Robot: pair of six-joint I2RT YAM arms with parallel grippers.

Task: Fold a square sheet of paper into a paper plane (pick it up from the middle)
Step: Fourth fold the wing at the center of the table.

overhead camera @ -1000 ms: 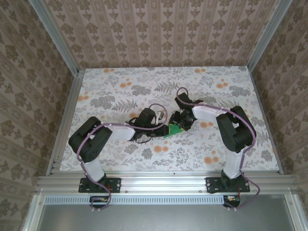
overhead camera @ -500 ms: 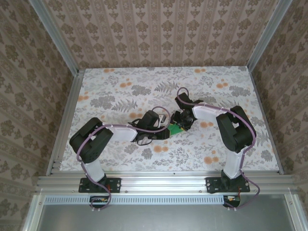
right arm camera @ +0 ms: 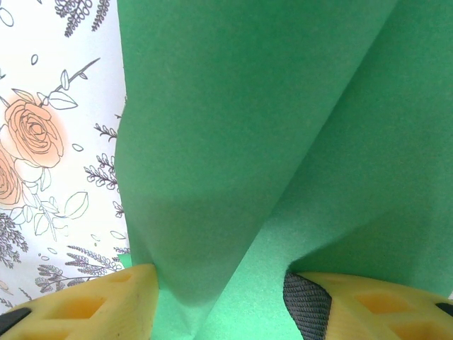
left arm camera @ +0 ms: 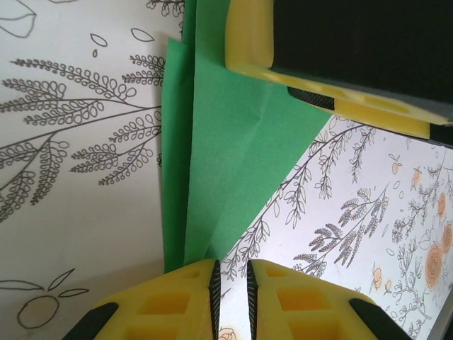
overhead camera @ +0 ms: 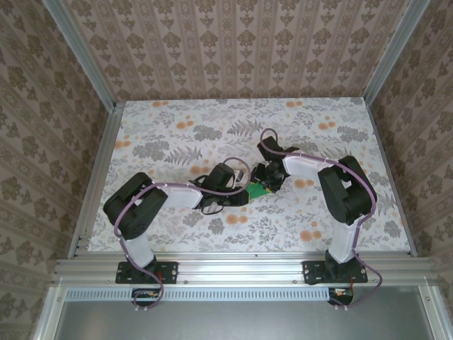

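The square sheet of paper (overhead camera: 256, 190) is bright green and folded into a creased, pointed shape on the table's middle. In the left wrist view the paper (left arm camera: 226, 142) narrows to a tip that ends at my left gripper (left arm camera: 233, 273). Its jaws stand a narrow gap apart with only tabletop between them. My right gripper (right arm camera: 219, 297) is open wide over the paper (right arm camera: 248, 142), which rises as a fold between its fingers. One of the right gripper's yellow fingers (left arm camera: 248, 35) rests on the paper's far end. From above, the left gripper (overhead camera: 246, 195) and right gripper (overhead camera: 263, 185) meet at the paper.
The floral tabletop (overhead camera: 177, 134) spreads out behind and to both sides of the arms. Aluminium frame rails (overhead camera: 233, 265) run along the near edge, and patterned walls close in the back and sides.
The left arm has barely moved, keeping its gripper at the paper's near tip. The right arm and the paper stay where they were.
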